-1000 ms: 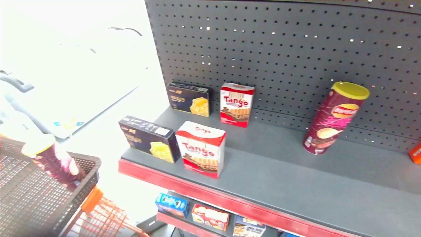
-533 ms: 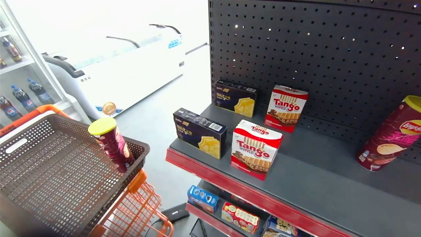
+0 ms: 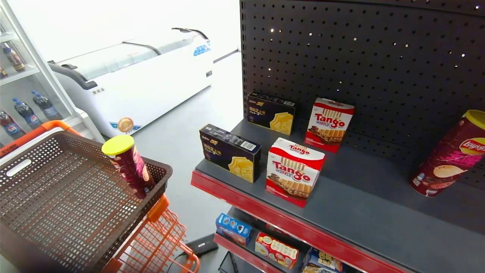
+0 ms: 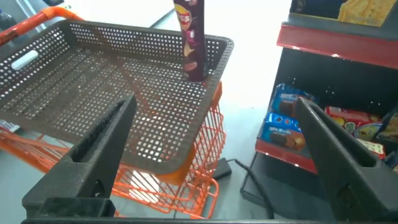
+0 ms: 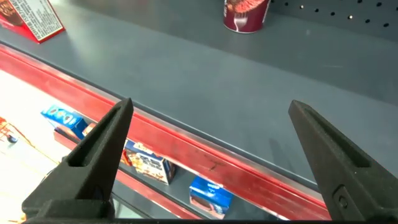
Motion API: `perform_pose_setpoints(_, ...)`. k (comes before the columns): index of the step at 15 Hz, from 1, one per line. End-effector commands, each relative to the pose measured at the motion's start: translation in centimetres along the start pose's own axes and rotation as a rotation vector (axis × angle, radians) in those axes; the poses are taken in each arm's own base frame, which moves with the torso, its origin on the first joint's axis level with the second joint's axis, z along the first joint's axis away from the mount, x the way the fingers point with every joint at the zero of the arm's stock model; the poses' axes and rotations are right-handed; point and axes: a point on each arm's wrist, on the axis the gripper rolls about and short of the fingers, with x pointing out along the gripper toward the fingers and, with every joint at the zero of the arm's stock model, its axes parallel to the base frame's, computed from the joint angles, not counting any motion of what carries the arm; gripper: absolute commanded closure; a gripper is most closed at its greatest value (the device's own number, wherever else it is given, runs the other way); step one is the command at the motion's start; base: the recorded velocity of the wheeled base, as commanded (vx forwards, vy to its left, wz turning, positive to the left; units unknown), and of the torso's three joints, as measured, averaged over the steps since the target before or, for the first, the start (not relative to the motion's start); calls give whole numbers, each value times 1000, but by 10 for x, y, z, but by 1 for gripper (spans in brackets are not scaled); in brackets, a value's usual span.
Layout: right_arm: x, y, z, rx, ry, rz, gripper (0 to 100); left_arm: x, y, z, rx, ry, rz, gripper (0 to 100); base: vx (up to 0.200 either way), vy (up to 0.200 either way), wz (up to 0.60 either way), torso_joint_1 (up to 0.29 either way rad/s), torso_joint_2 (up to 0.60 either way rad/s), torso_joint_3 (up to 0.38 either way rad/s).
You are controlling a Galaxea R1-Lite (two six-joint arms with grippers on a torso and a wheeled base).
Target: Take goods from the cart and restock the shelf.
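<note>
A maroon chip can with a yellow lid leans upright in the corner of the brown perforated basket on the orange cart. The same can stands at the basket's far corner in the left wrist view, beyond my open left gripper. On the grey shelf stand two dark boxes, two red-and-white wafer boxes and a second chip can. My right gripper is open over the shelf's red front edge, with that can's base farther back.
A black pegboard backs the shelf. Lower shelves hold small snack boxes. A white chest freezer and a drinks fridge stand across the grey floor aisle. A cable and a black block lie on the floor by the cart.
The head camera swung left during the first half second, bringing the cart and basket into fuller view; since then the scene has held still.
</note>
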Motion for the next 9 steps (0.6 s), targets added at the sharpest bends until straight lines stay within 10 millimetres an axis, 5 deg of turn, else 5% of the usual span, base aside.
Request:
perform_pose_setpoints(1, 0, 0, 0, 0, -2, 1, 0, 10, 3, 44, 25, 123, 5, 0, 0, 0, 0, 0, 0, 0)
perform_pose_setpoints(3, 0, 0, 0, 0, -2, -1, 0, 21, 4, 55, 24, 186, 0, 0, 0, 0, 0, 0, 0, 0)
perform_pose_setpoints(4, 0, 0, 0, 0, -2, 1, 0, 53, 5, 71, 24, 294, 8, 0, 0, 0, 0, 0, 0, 0)
perform_pose_setpoints(6, 0, 0, 0, 0, -2, -1, 0, 85, 6, 78, -10, 335, 9, 0, 0, 0, 0, 0, 0, 0)
perform_pose_setpoints(9, 0, 0, 0, 0, -2, 1, 0, 149, 13, 71, -22, 403, 69, 0, 0, 0, 0, 0, 0, 0)
